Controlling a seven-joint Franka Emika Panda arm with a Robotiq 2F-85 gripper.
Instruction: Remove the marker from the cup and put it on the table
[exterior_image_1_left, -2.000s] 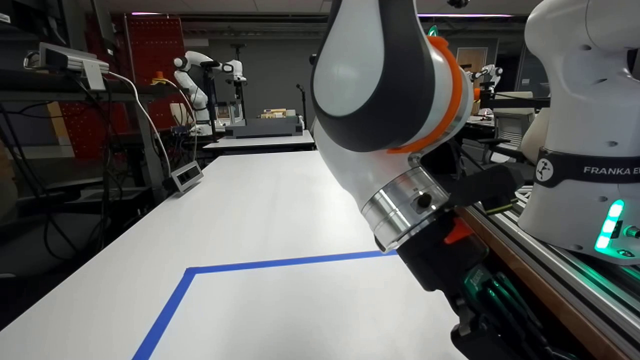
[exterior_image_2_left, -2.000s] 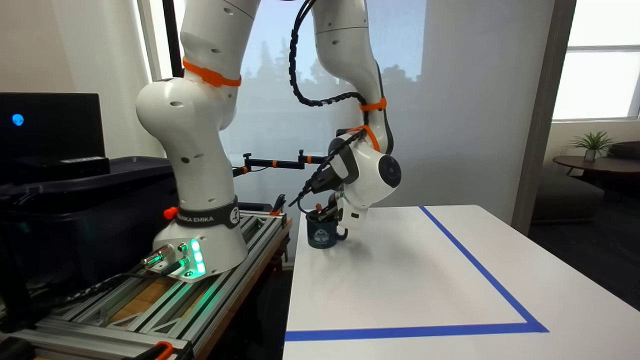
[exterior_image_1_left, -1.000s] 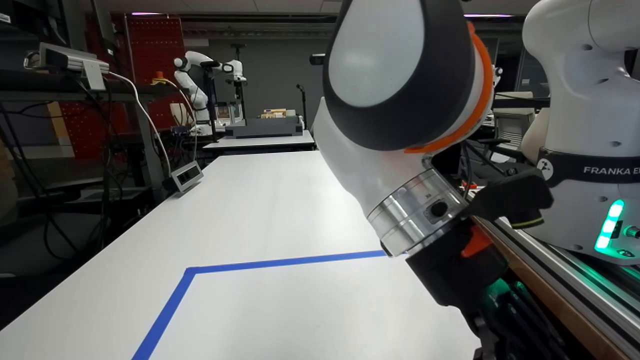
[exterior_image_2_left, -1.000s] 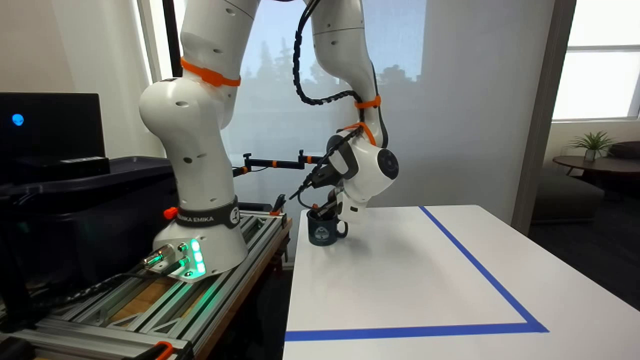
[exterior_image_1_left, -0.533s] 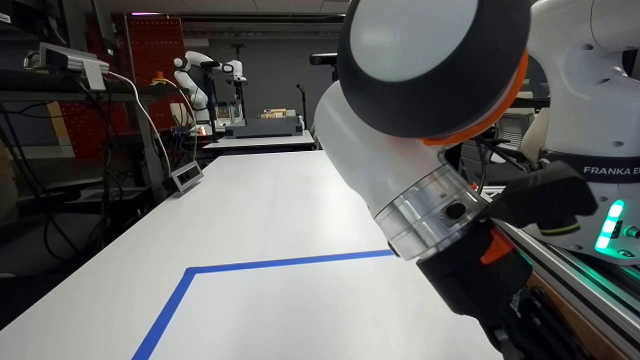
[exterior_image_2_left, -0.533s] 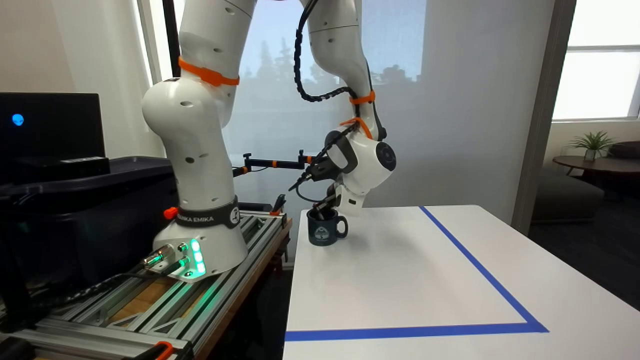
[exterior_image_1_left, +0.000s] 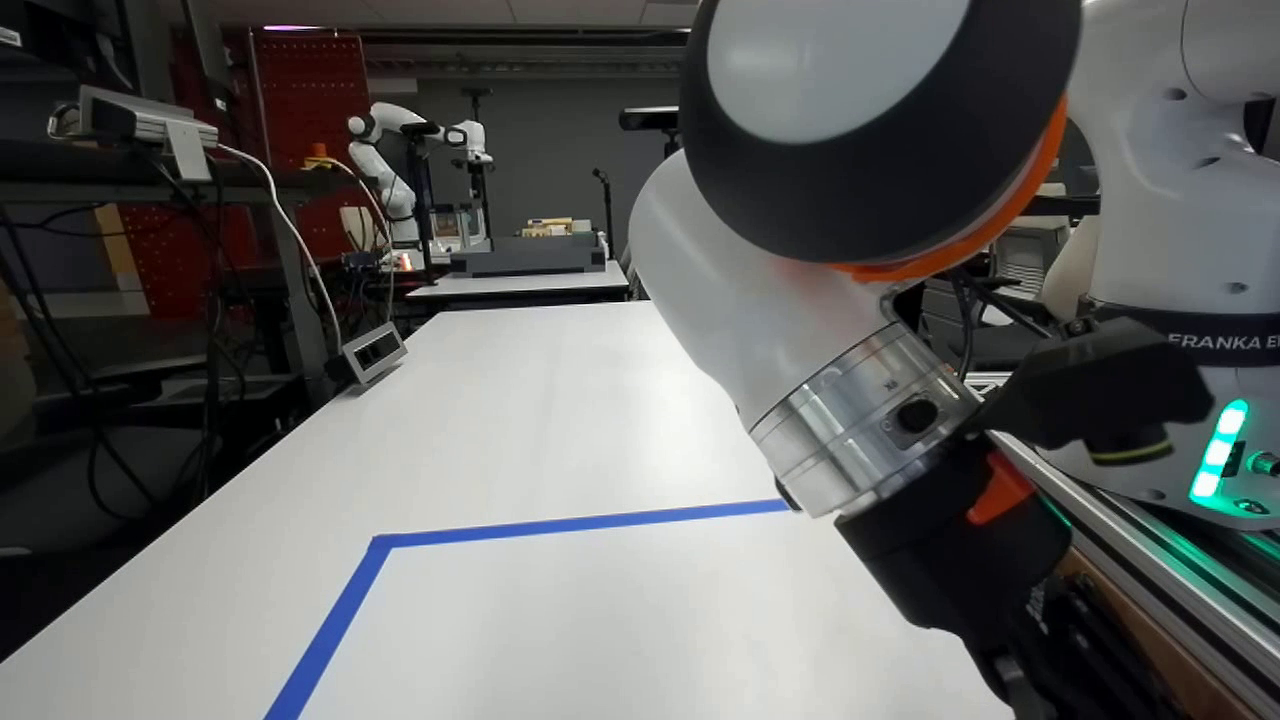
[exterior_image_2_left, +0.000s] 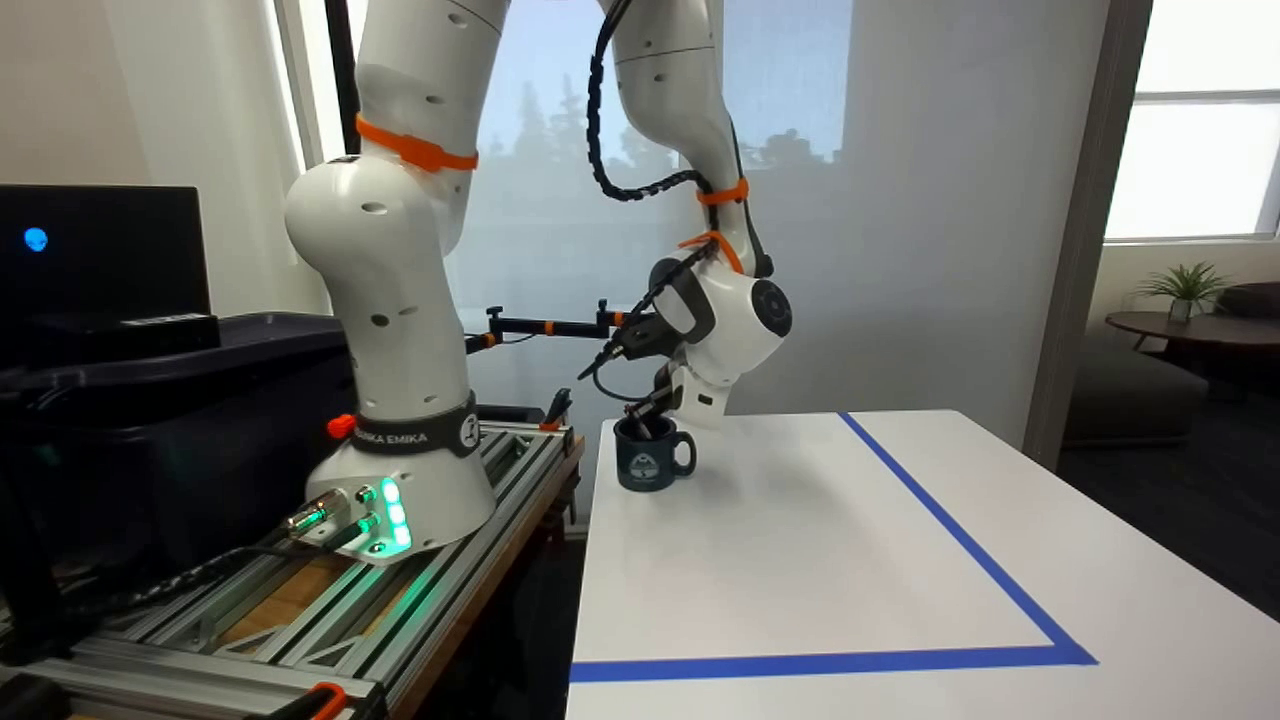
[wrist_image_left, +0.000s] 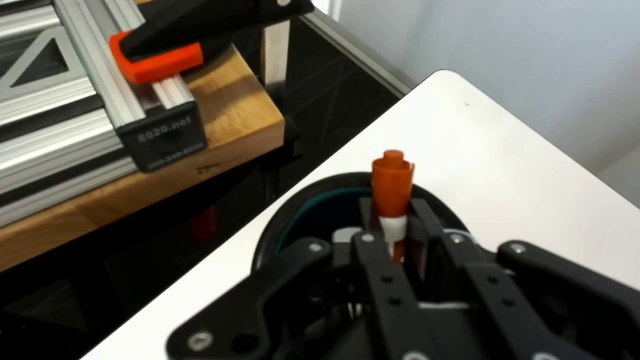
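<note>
The cup (exterior_image_2_left: 645, 466) is a dark blue-green mug with a pale print, upright at the table's edge near the robot base. Its black rim (wrist_image_left: 299, 195) shows in the wrist view. The table (exterior_image_2_left: 820, 560) has a smooth white top. The marker (wrist_image_left: 393, 182) has an orange cap and a white band; it stands upright in the cup. My gripper (wrist_image_left: 392, 207) reaches down over the cup, with one fingertip against each side of the marker. Its fingers also show over the cup in an exterior view (exterior_image_2_left: 648, 408). The marker's lower part is hidden. The cup is out of view in an exterior view.
Blue tape (exterior_image_2_left: 830, 664) lies on the table. The aluminium rail mount (exterior_image_2_left: 490, 570) with its wooden edge (wrist_image_left: 240, 115) runs beside the table, with a dark gap between. An orange-and-black clamp (wrist_image_left: 155, 65) sits on the rails. A grey device (exterior_image_1_left: 373, 352) stands at the far edge.
Over two seconds my gripper has shifted a little, and its fingers now come up against the marker. The cup has slid slightly. In the last half second the arm has barely moved.
</note>
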